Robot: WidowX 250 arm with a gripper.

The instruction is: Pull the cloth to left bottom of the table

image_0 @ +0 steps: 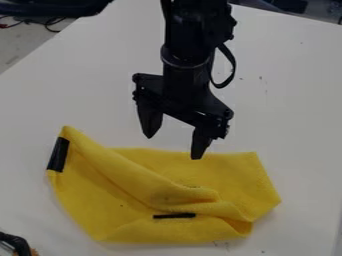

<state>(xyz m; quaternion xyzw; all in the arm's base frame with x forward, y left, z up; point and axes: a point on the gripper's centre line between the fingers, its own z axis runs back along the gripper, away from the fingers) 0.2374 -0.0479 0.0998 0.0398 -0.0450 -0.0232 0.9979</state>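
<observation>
The black gripper (174,149) hangs down from the top centre of the camera view, its two fingers spread apart with nothing between them. Its right fingertip overlaps the upper edge of the yellow cloth (180,170) in the view; whether they touch, I cannot tell. The cloth lies crumpled across the lower left and centre of the white table, with a raised fold running diagonally from its upper left corner toward the lower right. A black strip marks its left corner, and a thinner black strip lies near its lower middle.
The white table (294,100) extends around the cloth, with its left edge slanting down from the top. A dark object (16,244) sits at the lower left corner of the view. Cables (50,23) lie on the floor at the upper left.
</observation>
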